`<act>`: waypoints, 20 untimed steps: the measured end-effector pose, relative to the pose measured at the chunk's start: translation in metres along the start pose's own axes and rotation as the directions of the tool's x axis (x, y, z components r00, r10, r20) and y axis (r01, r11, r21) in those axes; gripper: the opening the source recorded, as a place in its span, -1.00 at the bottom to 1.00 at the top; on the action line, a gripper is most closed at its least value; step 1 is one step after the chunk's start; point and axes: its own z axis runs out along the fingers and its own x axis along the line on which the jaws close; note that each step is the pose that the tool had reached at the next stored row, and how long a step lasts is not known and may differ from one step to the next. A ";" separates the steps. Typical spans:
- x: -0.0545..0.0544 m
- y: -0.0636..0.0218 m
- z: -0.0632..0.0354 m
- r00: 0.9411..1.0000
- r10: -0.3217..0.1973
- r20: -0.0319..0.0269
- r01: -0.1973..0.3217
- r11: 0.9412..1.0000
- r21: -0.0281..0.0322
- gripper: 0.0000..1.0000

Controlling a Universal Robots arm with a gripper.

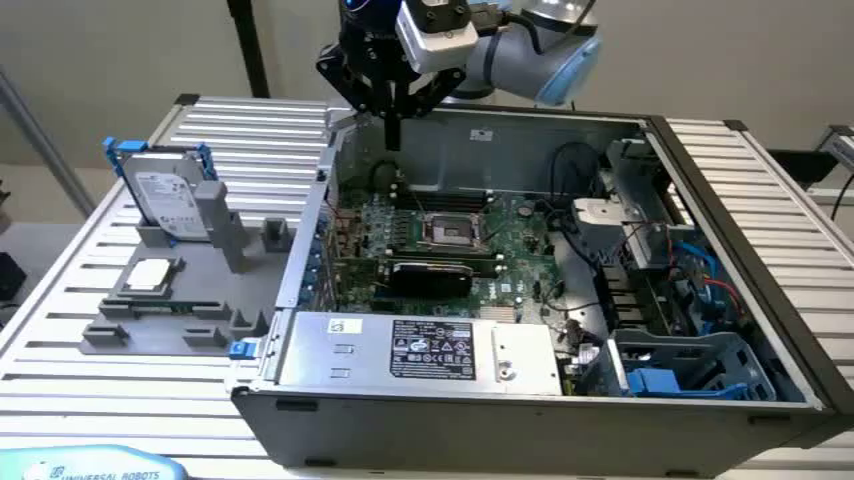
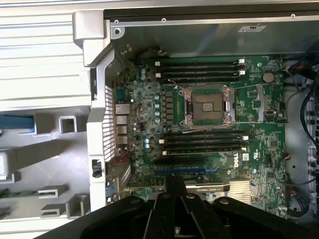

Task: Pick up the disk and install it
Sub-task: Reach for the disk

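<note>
Table (image 1: pixel 254 140): slatted metal, carrying one open computer case and one grey holder side by side.
Computer case (image 1: pixel 467 430): lying on its side with the lid off. It is housing one green motherboard (image 1: pixel 441 240), one silver power-supply box (image 1: pixel 414 350) with a black label, one blue drive cage (image 1: pixel 694 365) in the near corner on the exterior view's right, and loose black and blue cables (image 1: pixel 707 270).
Holder (image 1: pixel 200 300): standing just beside the case on the exterior view's left, carrying one disk and one chip.
Disk (image 1: pixel 171 205): one, standing upright in the holder's far slot with its blue bracket framing it and its white label showing. It is sitting outside the case, untouched.
Chip (image 1: pixel 150 275): one small silver square, lying flat on the holder in front of the disk.
Arm (image 1: pixel 534 50): one, reaching in from behind the case.
Jaws: pressing together and gripping nothing, pointing down over the case's far corner nearest the holder, well apart from the disk.
In the way: the case's side wall is rising between the holder and the motherboard.
</note>
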 end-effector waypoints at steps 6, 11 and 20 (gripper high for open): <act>0.000 0.0000 0.0000 1.000 0.000 0.000 0.000 1.000 0.000 -0.79; 0.000 0.0000 0.0000 1.000 0.000 0.000 0.000 1.000 0.000 -0.79; 0.021 0.0002 -0.0004 1.000 0.000 0.000 0.000 1.000 0.000 -0.79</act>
